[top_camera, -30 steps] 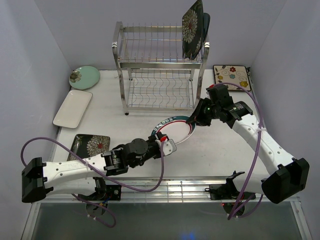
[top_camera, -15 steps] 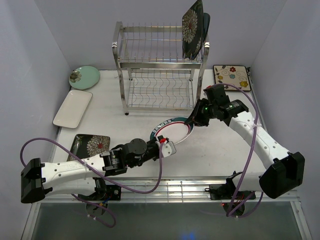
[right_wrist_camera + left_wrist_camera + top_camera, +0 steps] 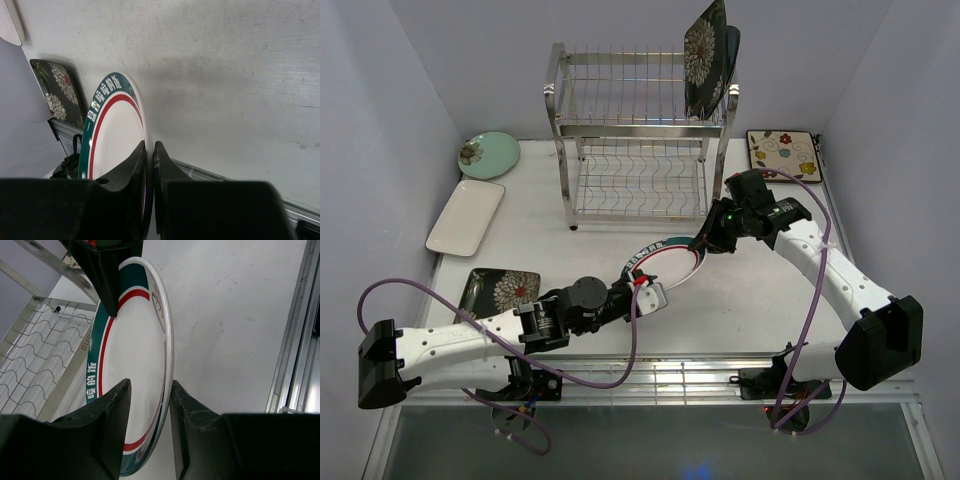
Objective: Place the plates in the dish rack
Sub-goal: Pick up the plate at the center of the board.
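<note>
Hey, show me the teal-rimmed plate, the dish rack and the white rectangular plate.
teal-rimmed plate [image 3: 670, 262], top view, its white centre.
dish rack [image 3: 640, 128], top view, upper tier's front rail.
white rectangular plate [image 3: 466, 216], top view, its middle.

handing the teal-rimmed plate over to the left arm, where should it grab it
Grip the near rim of the teal-rimmed plate, opposite the right tool, which pinches the far rim. The plate is tilted up, so its thin rim gives two faces to clamp. Come from the near side with one finger on each face, as the left tool is already lined up.
</note>
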Motion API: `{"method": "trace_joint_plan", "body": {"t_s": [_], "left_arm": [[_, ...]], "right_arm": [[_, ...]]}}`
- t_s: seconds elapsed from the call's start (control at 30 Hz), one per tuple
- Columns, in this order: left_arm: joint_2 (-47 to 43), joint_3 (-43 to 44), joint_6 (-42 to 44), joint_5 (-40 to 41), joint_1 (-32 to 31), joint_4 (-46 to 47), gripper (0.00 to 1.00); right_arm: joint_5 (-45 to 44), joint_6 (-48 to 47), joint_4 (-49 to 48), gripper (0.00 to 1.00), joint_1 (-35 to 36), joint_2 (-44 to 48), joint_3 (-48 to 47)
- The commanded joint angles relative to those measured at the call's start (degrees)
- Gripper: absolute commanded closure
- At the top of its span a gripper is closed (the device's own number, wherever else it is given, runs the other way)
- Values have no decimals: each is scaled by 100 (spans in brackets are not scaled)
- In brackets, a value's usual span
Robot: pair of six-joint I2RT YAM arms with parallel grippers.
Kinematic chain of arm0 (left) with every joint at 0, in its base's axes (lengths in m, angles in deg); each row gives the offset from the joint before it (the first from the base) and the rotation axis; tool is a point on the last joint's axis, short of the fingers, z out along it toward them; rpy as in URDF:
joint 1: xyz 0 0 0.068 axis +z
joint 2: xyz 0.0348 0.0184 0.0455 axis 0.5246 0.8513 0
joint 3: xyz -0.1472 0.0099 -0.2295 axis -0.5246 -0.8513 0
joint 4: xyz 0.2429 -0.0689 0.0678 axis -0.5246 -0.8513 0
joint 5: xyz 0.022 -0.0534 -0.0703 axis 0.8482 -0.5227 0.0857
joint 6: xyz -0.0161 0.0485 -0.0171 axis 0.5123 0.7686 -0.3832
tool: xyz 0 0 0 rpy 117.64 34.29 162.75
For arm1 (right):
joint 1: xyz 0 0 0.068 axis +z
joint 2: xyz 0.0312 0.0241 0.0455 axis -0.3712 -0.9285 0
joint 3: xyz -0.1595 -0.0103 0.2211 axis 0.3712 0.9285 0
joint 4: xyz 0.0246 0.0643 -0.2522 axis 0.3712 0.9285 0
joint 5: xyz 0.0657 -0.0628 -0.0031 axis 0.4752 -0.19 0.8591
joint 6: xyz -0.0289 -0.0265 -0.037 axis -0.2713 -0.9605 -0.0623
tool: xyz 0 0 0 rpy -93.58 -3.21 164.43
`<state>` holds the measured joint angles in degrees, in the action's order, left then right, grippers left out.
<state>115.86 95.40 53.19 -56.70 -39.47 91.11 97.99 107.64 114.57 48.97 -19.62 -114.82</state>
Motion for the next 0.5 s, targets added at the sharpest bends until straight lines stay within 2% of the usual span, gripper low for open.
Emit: {"method": "trace_joint_plan", "body": {"t_s": [0.0,0.27,0.4,0.43,0.47], "left_arm": [[-257,32,-63,-31,1,320,54],[-108,84,-36,-92,-8,276,62],[-3,163,-36,-110,-8,188,84],[41,181,-45,-101,-8,153,96],[59,198,-54,-101,-8,144,100]], "right_arm": [[-136,-169,-93,92,24,-24,-6],[-136,-133,-102,92,15,20,11],[-153,-133,-111,92,15,38,11],[-162,-125,-111,92,15,46,20],[-171,-124,-120,92,15,55,20]]}}
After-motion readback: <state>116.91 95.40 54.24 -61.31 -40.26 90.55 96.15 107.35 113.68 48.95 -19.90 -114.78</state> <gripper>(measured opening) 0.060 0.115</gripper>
